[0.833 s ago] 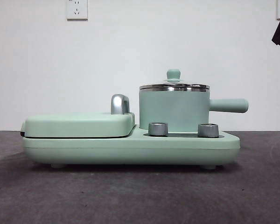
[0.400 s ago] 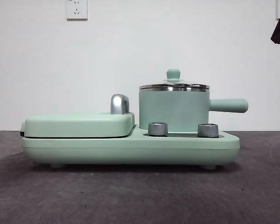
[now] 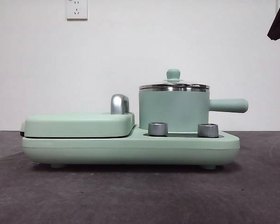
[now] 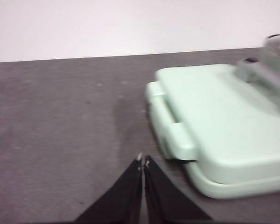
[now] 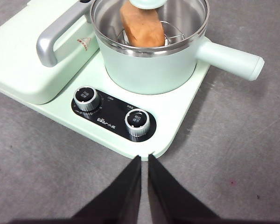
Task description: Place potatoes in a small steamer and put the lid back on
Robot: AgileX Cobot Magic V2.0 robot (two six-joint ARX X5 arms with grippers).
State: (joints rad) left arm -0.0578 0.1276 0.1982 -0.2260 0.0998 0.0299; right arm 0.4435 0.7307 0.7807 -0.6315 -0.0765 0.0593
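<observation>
The small steamer (image 3: 173, 109) stands on the right half of a mint-green cooker base (image 3: 130, 149), its side handle pointing right. The glass lid (image 3: 173, 85) sits on its rim. In the right wrist view the orange-brown potato (image 5: 141, 25) lies inside the steamer (image 5: 149, 70), seen through the lid (image 5: 186, 18). My right gripper (image 5: 144, 157) is shut and empty, high above the cooker's front edge by the dials. My left gripper (image 4: 143, 161) is shut and empty over the grey table, beside the griddle end of the cooker.
The flat griddle cover (image 3: 79, 123) with a steel handle (image 3: 120, 103) is closed on the left half of the cooker. Two steel dials (image 3: 158, 129) (image 3: 208, 130) sit in front of the steamer. A black arm tip (image 3: 279, 23) shows at the top right corner.
The black arm tip at the top right corner has drawn a little higher out of the front view. The steamer, lid and cooker have not moved.
</observation>
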